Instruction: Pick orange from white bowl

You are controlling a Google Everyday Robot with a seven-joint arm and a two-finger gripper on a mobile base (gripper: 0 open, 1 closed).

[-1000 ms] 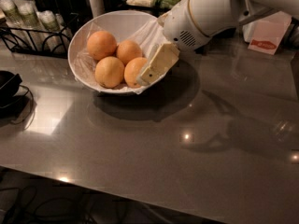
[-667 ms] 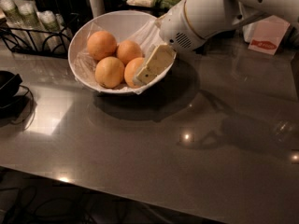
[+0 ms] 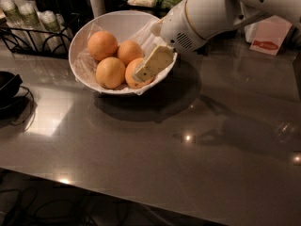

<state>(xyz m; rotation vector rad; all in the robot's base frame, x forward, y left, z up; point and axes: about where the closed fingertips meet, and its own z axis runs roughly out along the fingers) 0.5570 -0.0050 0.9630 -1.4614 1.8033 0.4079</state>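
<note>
The white bowl (image 3: 79,44), lined with crinkled wrap, stands at the back left of the grey table. Several oranges lie in it: one at the back left (image 3: 102,44), one in the middle (image 3: 128,51), one at the front (image 3: 110,72) and one at the front right (image 3: 132,75). My gripper (image 3: 149,66) reaches into the bowl from the right on the white arm (image 3: 207,13). Its cream-coloured end lies over the front right orange and hides that orange's right side.
A black wire rack with bottles (image 3: 28,25) stands at the back left. A black object with a cable (image 3: 8,86) lies at the left edge. A red and white card (image 3: 269,37) stands at the back right. Containers line the back edge.
My gripper has moved a little to the left, further over the front right orange. The oranges and the bowl have not moved.
</note>
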